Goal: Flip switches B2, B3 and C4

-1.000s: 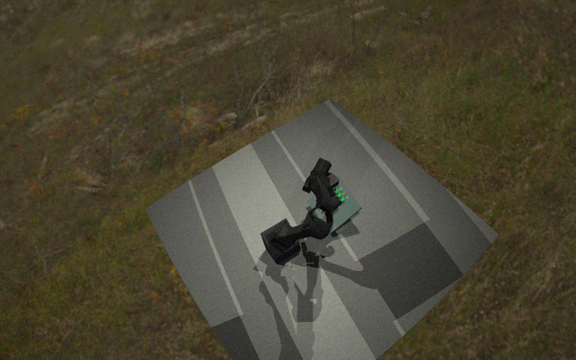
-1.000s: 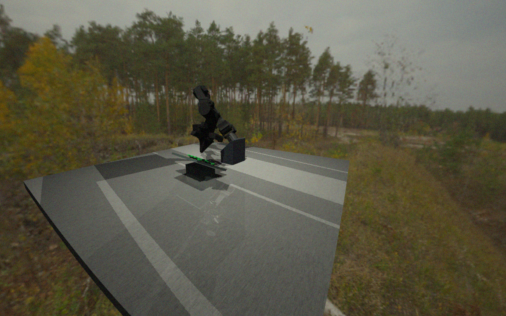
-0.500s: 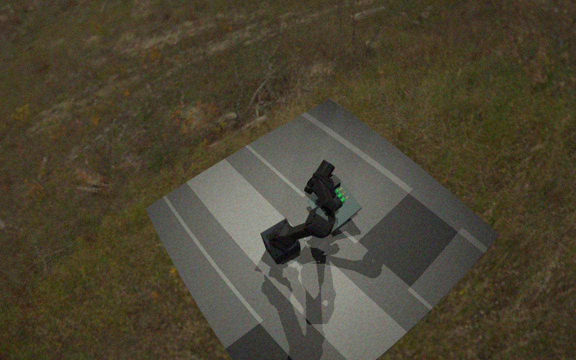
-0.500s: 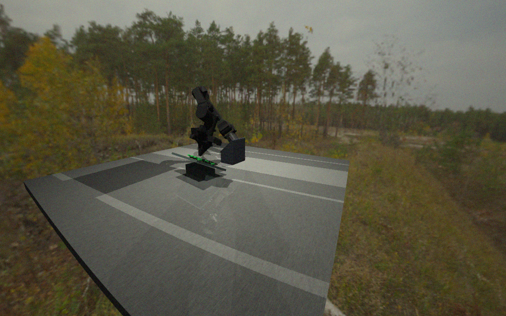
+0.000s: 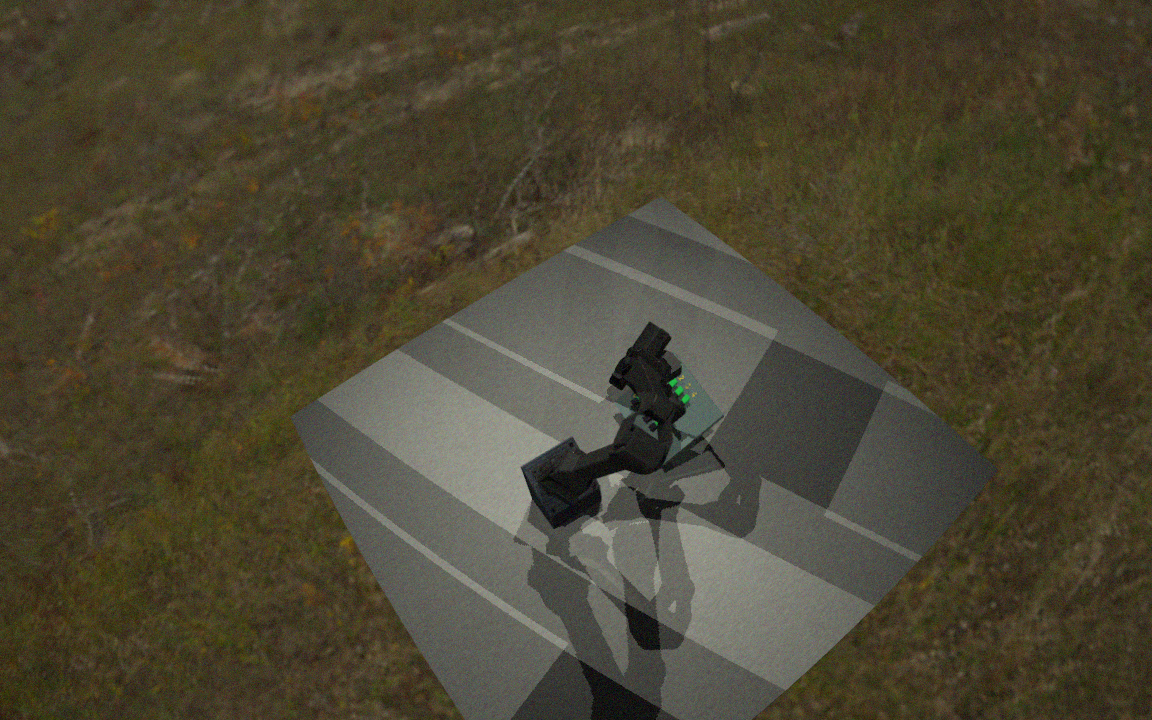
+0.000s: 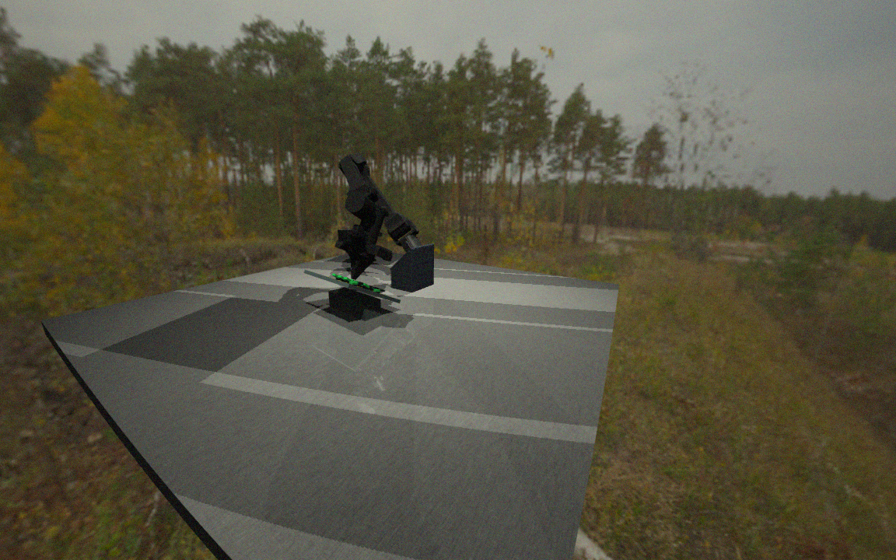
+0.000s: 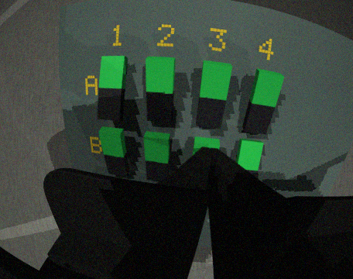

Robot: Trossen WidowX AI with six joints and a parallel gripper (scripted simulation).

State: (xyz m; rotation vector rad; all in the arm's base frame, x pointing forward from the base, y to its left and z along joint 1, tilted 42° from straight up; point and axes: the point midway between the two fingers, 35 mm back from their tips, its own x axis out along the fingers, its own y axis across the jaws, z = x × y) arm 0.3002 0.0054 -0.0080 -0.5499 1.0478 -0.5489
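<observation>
The teal panel (image 5: 704,413) (image 6: 316,273) (image 7: 320,105) carries rows of switches, each half green and half black. In the wrist view, B2 (image 7: 157,148) shows its green half and part of its black half. B3 (image 7: 206,142) shows only part of its green half. B1 (image 7: 112,142) and B4 (image 7: 250,155) stand on either side. Row C, with C4, is hidden behind the fingers. My gripper (image 6: 353,276) (image 7: 207,156) is shut and empty, its tips over B3, close above the panel; contact cannot be told. Which ends of B2 and B3 are raised is unclear.
Row A switches A1 (image 7: 111,72), A2 (image 7: 159,75), A3 (image 7: 216,80) and A4 (image 7: 267,88) lie beyond the tips. A dark block (image 6: 348,305) supports the tilted panel. The arm's base (image 5: 553,501) (image 6: 413,270) stands near it on the grey table (image 5: 696,304) (image 6: 437,376).
</observation>
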